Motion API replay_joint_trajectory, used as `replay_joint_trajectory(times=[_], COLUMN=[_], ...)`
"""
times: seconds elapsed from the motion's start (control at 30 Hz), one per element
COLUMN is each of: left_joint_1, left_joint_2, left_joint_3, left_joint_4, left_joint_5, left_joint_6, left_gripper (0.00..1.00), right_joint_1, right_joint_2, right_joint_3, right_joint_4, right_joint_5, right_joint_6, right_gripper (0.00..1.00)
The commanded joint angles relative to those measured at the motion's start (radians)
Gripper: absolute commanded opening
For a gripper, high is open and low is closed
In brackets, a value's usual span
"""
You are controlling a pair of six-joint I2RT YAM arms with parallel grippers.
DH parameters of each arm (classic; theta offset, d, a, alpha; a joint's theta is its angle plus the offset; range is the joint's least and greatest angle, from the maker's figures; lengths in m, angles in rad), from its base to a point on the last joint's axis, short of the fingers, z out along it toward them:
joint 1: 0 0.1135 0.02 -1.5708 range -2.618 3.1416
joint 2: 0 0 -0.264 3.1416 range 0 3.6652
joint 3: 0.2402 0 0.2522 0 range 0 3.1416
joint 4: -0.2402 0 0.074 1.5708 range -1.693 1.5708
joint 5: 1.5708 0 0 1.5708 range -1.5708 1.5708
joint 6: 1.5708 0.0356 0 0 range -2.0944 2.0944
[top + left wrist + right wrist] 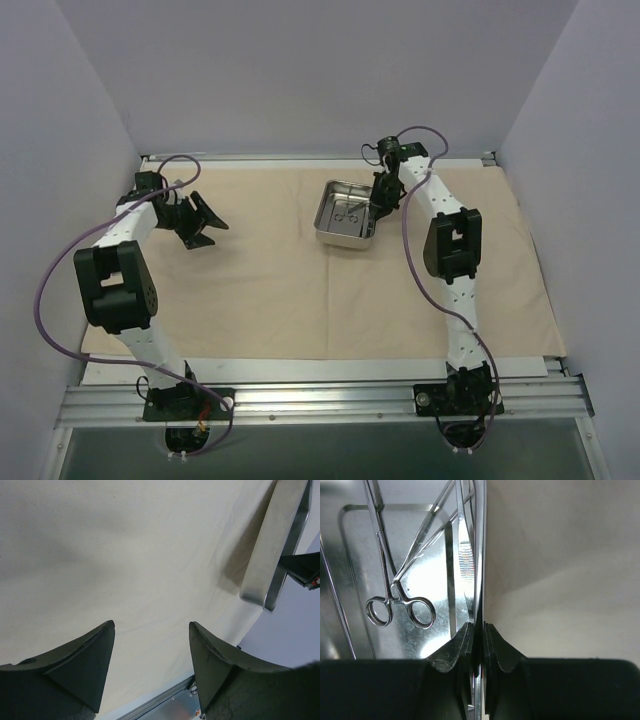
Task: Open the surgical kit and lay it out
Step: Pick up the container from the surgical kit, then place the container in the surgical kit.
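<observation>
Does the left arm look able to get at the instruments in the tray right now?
Probably yes: the left fingers are open and empty, only cloth lies before the tray, the instruments lie uncovered, and the right fingers pinch just the tray's rim.

The beige cloth wrap (300, 290) lies opened out flat across the bench. On its far part, right of centre, sits the shiny steel tray (328, 228), rounded at the corners, its right rim pinched in the fingers (462, 642) of the right gripper (479, 629). Inside lie thin ring-handled instruments (395, 592), apparently two crossed, though reflections blur them.
</observation>
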Motion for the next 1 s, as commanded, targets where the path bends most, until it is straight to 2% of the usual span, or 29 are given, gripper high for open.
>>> replay_joint_trajectory(times=[0.0, 0.07, 0.3, 0.43, 0.47, 0.53, 0.57, 0.7, 0.83, 0.97], left_joint_1=[0.001, 0.003, 0.001, 0.001, 0.001, 0.001, 0.001, 0.001, 0.001, 0.001], left_joint_2=[0.013, 0.013, 0.027, 0.018, 0.019, 0.021, 0.023, 0.033, 0.03, 0.032], left_joint_3=[0.032, 0.033, 0.05, 0.05, 0.05, 0.052, 0.052, 0.052, 0.041, 0.041], left_joint_4=[0.024, 0.024, 0.012, 0.006, 0.003, -0.005, -0.003, 0.006, 0.017, 0.02], left_joint_5=[0.034, 0.034, 0.045, 0.043, 0.043, 0.045, 0.043, 0.049, 0.046, 0.051], left_joint_6=[-0.011, -0.012, -0.011, -0.002, 0.0, 0.006, 0.006, 0.001, 0.001, -0.002], left_gripper=[0.7, 0.7, 0.69, 0.69, 0.69, 0.69, 0.69, 0.69, 0.68, 0.68], right_joint_1=[-0.021, -0.036, -0.042, -0.067, -0.079, -0.099, -0.099, -0.094, -0.108, -0.094], right_joint_2=[-0.141, -0.144, -0.158, -0.17, -0.176, -0.226, -0.225, -0.147, -0.162, -0.191], right_joint_3=[-0.047, -0.05, -0.095, -0.076, -0.087, -0.191, -0.191, -0.024, -0.036, -0.058], right_joint_4=[-0.089, -0.098, -0.032, -0.054, -0.052, 0.032, 0.037, -0.095, -0.078, -0.064], right_joint_5=[-0.044, -0.095, -0.128, -0.165, -0.264, -0.338, -0.33, -0.251, -0.201, -0.123], right_joint_6=[0.011, 0.011, -0.017, 0.003, 0.018, 0.097, 0.098, 0.037, 0.029, -0.061], right_gripper=[0.0, 0.0, 0.0, 0.0, 0.0, 0.0, 0.0, 0.0, 0.0, 0.0])
